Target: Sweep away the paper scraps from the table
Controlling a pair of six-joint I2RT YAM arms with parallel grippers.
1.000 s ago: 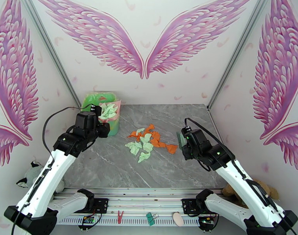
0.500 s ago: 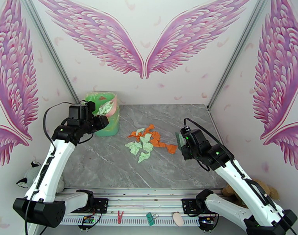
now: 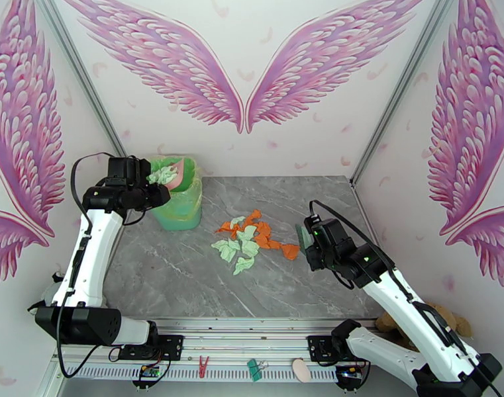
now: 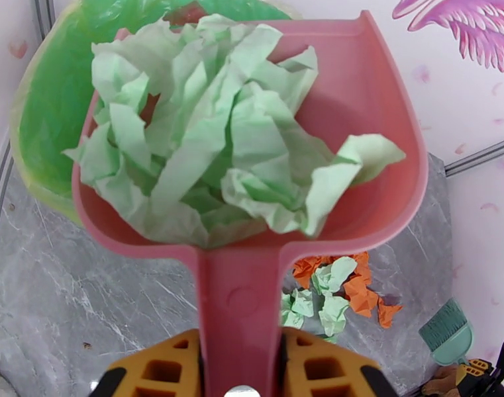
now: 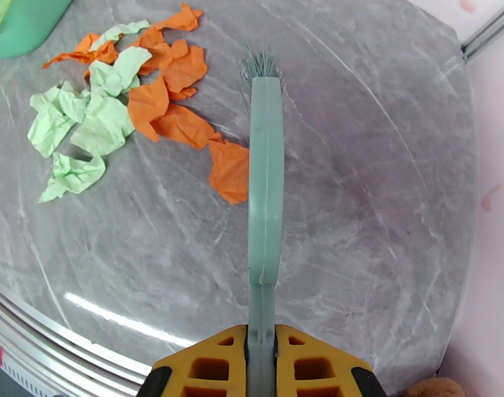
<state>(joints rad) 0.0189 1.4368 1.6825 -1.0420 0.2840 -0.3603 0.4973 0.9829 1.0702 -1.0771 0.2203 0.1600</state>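
Observation:
A pile of mint-green and orange paper scraps [image 3: 252,243] lies in the middle of the grey marble table [image 3: 185,286]. More green scraps [image 4: 212,147] fill the pink dustpan [image 4: 384,127]. My left gripper [image 4: 242,349] is shut on the dustpan's handle and holds it over the green bin [image 3: 179,203] at the back left. My right gripper [image 5: 260,352] is shut on the handle of the green hand brush [image 5: 265,193]. The brush's bristles sit just right of the pile, beside an orange scrap [image 5: 228,170].
The bin [image 4: 46,127] is lined with a green bag and stands at the table's back-left corner. Winged walls close in on three sides. A metal rail [image 3: 252,339] with clips runs along the near edge. Soft toys [image 3: 50,296] lie off the table's sides.
My left arm has lifted and swung the loaded dustpan back and left, from above the right part of the bin's mouth to above its left part. The right arm and brush have barely moved.

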